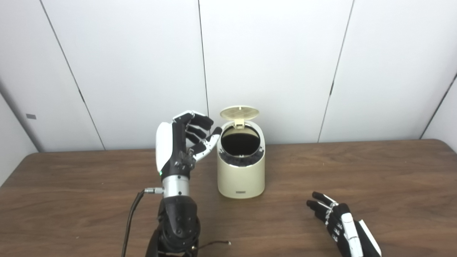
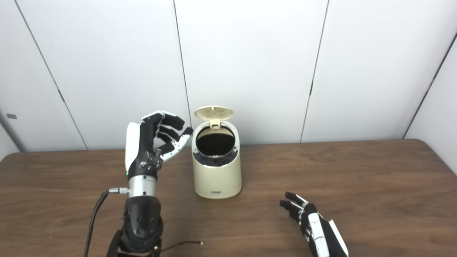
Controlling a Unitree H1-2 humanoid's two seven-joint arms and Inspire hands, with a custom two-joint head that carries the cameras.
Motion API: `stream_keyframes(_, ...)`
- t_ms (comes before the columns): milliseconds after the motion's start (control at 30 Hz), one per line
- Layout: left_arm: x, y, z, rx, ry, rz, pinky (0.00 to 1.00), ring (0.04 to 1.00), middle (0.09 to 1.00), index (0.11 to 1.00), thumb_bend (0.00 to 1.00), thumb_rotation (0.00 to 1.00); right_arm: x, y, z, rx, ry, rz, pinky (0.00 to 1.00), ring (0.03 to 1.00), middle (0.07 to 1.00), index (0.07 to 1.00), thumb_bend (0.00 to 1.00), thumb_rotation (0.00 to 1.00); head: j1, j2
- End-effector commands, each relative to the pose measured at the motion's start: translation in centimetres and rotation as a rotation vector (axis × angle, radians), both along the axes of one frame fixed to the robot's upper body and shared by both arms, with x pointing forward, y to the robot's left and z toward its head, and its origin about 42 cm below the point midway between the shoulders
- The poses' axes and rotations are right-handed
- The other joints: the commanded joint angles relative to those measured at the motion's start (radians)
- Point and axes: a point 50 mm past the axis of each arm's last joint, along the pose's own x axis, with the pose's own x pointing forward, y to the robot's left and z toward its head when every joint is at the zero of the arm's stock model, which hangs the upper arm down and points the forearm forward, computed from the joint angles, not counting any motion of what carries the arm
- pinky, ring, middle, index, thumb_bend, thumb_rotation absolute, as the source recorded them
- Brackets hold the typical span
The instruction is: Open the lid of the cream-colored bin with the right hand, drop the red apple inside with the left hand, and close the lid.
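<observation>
While its round lid [image 1: 239, 112] stands tipped up on a hinge at the back rim, the cream-colored cylindrical plastic bin [image 1: 241, 175] sits upright on the brown wood-grain tabletop [image 1: 375, 171], near the far edge and a little left of centre. The bin's circular mouth is uncovered and faces up and toward the camera; the inside looks dark, and what lies in it cannot be made out. No red apple shows in either view. Just beside the bin on its left, the black-and-white left hand [image 1: 185, 142] is raised above the tabletop, wrist upright, palm turned toward the bin. Its fingers [image 1: 200, 123] are loosely curled and apart, with the tips close to the bin's upper rim, and it holds nothing. A thin black cable [image 1: 130, 221] hangs from the metal wrist collar below it. The right hand [image 1: 337, 219] is low over the tabletop near the front edge, well apart from the bin on its right, fingers close together and pointing up-left, holding nothing. Plain white wall panels [image 1: 271, 64] rise behind the tabletop.
</observation>
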Motion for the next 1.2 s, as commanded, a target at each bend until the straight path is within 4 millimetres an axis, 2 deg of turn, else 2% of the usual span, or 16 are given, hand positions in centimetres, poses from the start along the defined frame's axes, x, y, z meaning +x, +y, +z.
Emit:
stream_keyframes(0,-0.4,0.5,2.0,-0.017,-0.054,-0.012,0.34,0.429,0.507,0.493,0.48,0.0,-0.1,-0.3,0.3,-0.002,0.002,0.007,0.92,0.878,0.79,0.807,0.52,1.0,0.001,0.0)
stream_keyframes(167,-1.6,2.5,0.9,-0.035,0.012,0.013,0.35,0.405,0.482,0.526,0.5,0.0,0.0,-0.3,0.8,0.004,-0.031,0.005,0.91,0.857,0.784,0.813,0.5,1.0,0.002,0.005)
stream_keyframes(233,-2.0,3.3,0.2,-0.051,0.031,0.015,0.36,0.439,0.479,0.507,0.51,0.0,0.1,-0.3,1.1,0.013,-0.051,0.005,0.9,0.852,0.785,0.819,0.49,1.0,0.004,0.008)
stream_keyframes(367,-2.8,5.3,-1.6,-0.061,0.066,-0.062,0.38,0.464,0.56,0.496,0.5,0.07,1.1,0.0,2.1,0.049,-0.087,0.0,0.89,0.869,0.813,0.814,0.52,0.97,0.01,0.014)
stream_keyframes(433,-3.2,6.4,-2.6,-0.087,0.123,-0.138,0.44,0.531,0.636,0.654,0.49,0.37,1.7,0.3,2.8,0.07,-0.1,0.006,0.89,0.871,0.824,0.812,0.52,0.96,0.008,0.018)
stream_keyframes(467,-3.4,6.9,-3.1,-0.115,0.154,-0.173,0.49,0.581,0.69,0.726,0.49,0.46,2.1,0.5,3.1,0.078,-0.107,0.011,0.88,0.871,0.826,0.81,0.51,0.97,0.008,0.018)
stream_keyframes(567,-4.4,8.2,-4.8,-0.203,0.214,-0.255,0.64,0.729,0.83,0.888,0.47,0.62,3.2,1.0,4.3,0.073,-0.142,0.026,0.86,0.862,0.826,0.809,0.52,0.96,0.0,0.026)
stream_keyframes(600,-4.8,8.5,-5.3,-0.224,0.226,-0.272,0.72,0.8,0.886,0.943,0.48,0.67,3.5,1.1,4.8,0.068,-0.156,0.033,0.87,0.878,0.84,0.813,0.54,0.95,-0.002,0.029)
stream_keyframes(733,-6.4,9.2,-7.1,-0.282,0.252,-0.314,0.87,0.907,0.955,0.987,0.51,0.77,4.9,1.3,6.7,0.045,-0.175,0.051,0.94,0.928,0.883,0.807,0.63,0.91,-0.003,0.032)
stream_keyframes(867,-7.9,9.6,-8.2,-0.338,0.26,-0.354,0.98,0.992,0.998,1.0,0.51,0.87,6.5,1.2,8.8,0.015,-0.198,0.074,1.0,0.973,0.932,0.821,0.64,0.91,-0.004,0.038)
stream_keyframes(1033,-8.9,9.6,-9.7,-0.378,0.255,-0.338,1.0,1.0,1.0,1.0,0.53,0.99,8.3,1.0,11.4,-0.083,-0.24,0.084,1.0,0.992,0.964,0.853,0.67,0.93,-0.006,0.041)
stream_keyframes(1167,-9.3,9.3,-10.6,-0.395,0.257,-0.306,1.0,1.0,1.0,1.0,0.53,1.0,10.7,1.4,13.5,-0.182,-0.307,0.089,0.97,0.975,0.957,0.862,0.65,0.96,-0.004,0.043)
